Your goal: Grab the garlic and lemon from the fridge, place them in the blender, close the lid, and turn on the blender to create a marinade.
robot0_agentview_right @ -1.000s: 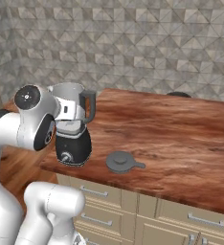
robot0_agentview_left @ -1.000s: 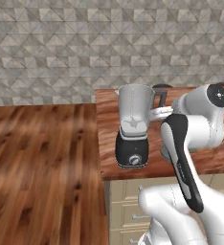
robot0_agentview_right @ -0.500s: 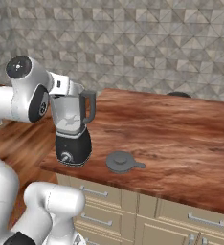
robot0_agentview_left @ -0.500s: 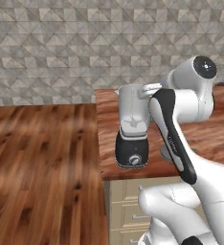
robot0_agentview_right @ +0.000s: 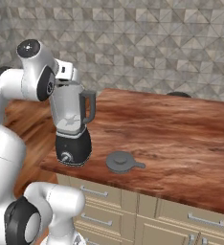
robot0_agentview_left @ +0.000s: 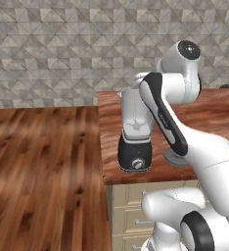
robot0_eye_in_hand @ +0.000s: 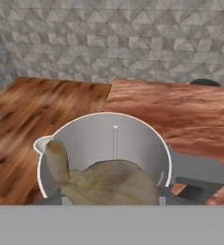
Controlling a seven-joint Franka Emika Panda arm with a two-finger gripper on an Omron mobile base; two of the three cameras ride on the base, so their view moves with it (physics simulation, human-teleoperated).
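Observation:
The blender point(robot0_agentview_right: 73, 119) stands at the counter's left front corner, a clear jar on a black base point(robot0_agentview_left: 134, 158) with a silver knob. My gripper point(robot0_agentview_right: 67, 81) hangs right over the jar's open top, shut on the garlic point(robot0_eye_in_hand: 104, 184), a tan lumpy bulb. In the hand view the bulb sits above the jar's rim point(robot0_eye_in_hand: 167, 148), with the handle point(robot0_eye_in_hand: 195, 174) to the right. The dark grey lid point(robot0_agentview_right: 122, 161) lies flat on the counter just right of the base, partly behind my arm in the left base view point(robot0_agentview_left: 174, 157). The lemon and the fridge are out of view.
The wooden counter point(robot0_agentview_right: 181, 139) stretches right, with drawers point(robot0_agentview_right: 99, 194) below its front edge. A dark round object point(robot0_agentview_right: 178, 94) sits at the back by the tiled wall. Wood floor point(robot0_agentview_left: 43, 162) lies left of the counter.
My arm has risen and swung the hand from beside the blender to above its open jar, carrying the garlic. The blender and lid have stayed put.

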